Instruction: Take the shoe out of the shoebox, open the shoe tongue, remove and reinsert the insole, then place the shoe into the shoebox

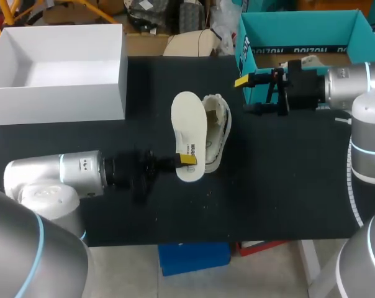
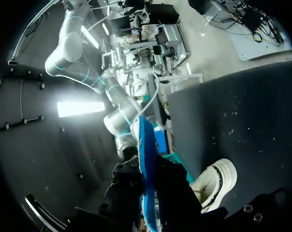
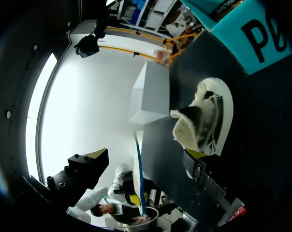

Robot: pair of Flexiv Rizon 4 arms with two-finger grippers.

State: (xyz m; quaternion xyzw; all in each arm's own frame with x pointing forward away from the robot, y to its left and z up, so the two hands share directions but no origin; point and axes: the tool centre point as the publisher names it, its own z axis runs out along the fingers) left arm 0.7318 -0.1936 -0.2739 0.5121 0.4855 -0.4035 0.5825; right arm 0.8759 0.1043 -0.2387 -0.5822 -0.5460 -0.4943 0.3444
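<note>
The shoe [image 1: 217, 133] is out of its box and stands upright on the black table [image 1: 287, 186], mouth spread wide, so the tongue step looks done. The insole [image 1: 187, 133] is out too: the left gripper [image 1: 186, 160] is clenched on its heel end and holds it roughly flat just beside the shoe, pale top face towards the head camera. In the left wrist view it shows as a thin blue-backed blade between the fingers.

The right gripper [image 1: 249, 95] hangs released and empty, near the shoe's far side and close to the teal box [image 1: 246, 49].

By my reckoning the task is about halfway. What is left is to slide the insole back into the shoe – probably with the free gripper steadying it – and then to put the shoe into the box. A white box [image 1: 63, 102] also stands open at the table's far left; which one is the shoebox I cannot tell
</note>
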